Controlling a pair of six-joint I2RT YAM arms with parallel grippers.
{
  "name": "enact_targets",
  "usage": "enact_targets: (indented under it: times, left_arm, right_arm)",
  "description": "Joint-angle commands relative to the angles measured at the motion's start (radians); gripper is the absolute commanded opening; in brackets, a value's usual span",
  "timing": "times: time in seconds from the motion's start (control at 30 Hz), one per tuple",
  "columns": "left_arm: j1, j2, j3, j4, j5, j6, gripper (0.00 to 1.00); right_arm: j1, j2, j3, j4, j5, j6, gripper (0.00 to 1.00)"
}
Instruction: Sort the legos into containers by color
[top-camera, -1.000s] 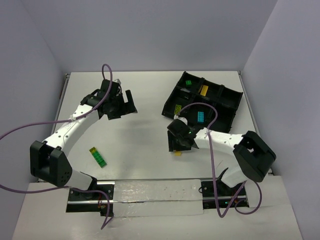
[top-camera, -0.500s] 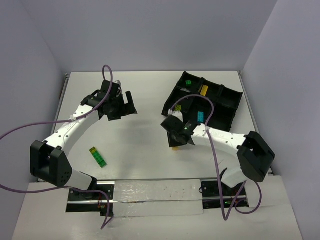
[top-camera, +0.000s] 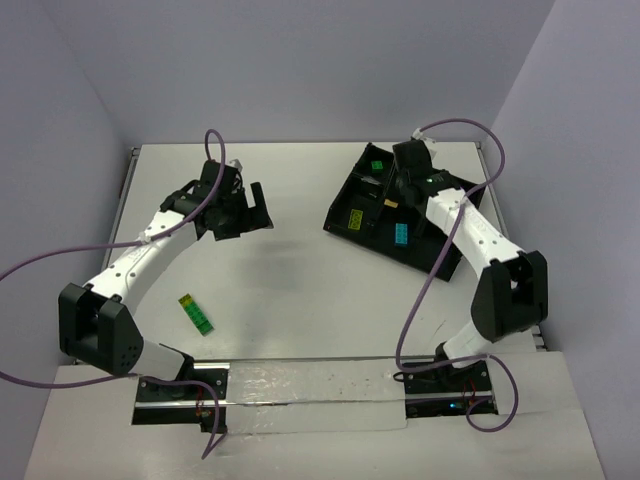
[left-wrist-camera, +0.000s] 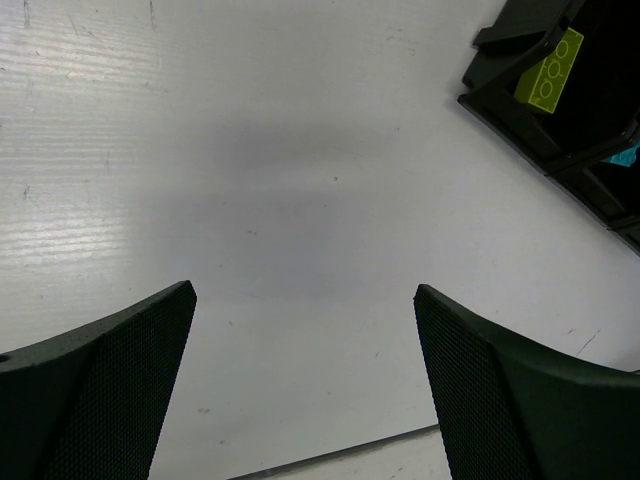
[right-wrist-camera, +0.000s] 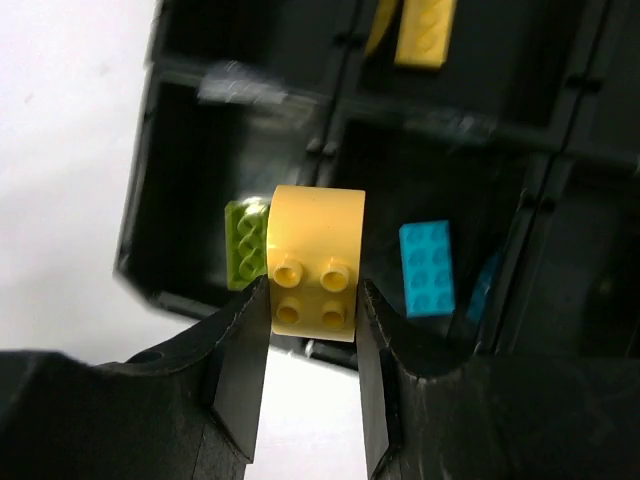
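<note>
r gripper (right-wrist-camera: 311, 300) was clenched on a yellow brick (right-wrist-camera: 315, 265), held over the tray (top-camera: 340, 200), not yet dropped. green brick (top-camera: 377, 163), lime brick (top-camera: 354, 218) & cyan brick (top-camera: 400, 234) already lay in compartments. a green/yellow stack (top-camera: 195, 313) was left on the table (top-camera: 290, 280). l gripper (left-wrist-camera: 304, 295) hung wide open, empty.

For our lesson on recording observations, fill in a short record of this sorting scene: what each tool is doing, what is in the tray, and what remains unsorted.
Left tool: open, empty, above the bare table
Right tool: shut on a yellow brick, above the tray
In the tray: lime brick, cyan brick, second yellow brick, green brick, in separate compartments
Not yet sorted: green-and-yellow stack, on the table near the left arm
</note>
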Motion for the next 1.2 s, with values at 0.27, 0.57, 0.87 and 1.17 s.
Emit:
enact_targets:
  times: [0.27,0.57,0.87,1.17]
  left_arm:
    - [0.005,-0.071,0.015,0.007,-0.056,0.008,0.97]
    - [0.005,-0.090,-0.007,0.019,-0.078,-0.014,0.98]
    - [0.005,-0.111,-0.032,0.011,-0.107,-0.031,0.98]
    - [0.005,-0.123,-0.052,-0.003,-0.144,-0.045,0.98]
  right_arm:
    - [-0.179,0.178,0.195,0.059,0.002,-0.032,0.02]
    - [-0.268,0.295,0.298,0.056,-0.016,-0.041,0.06]
    - [-0.280,0.372,0.312,0.081,-0.003,-0.017,0.53]
    - [-0.276,0.337,0.345,0.085,-0.049,-0.025,0.77]
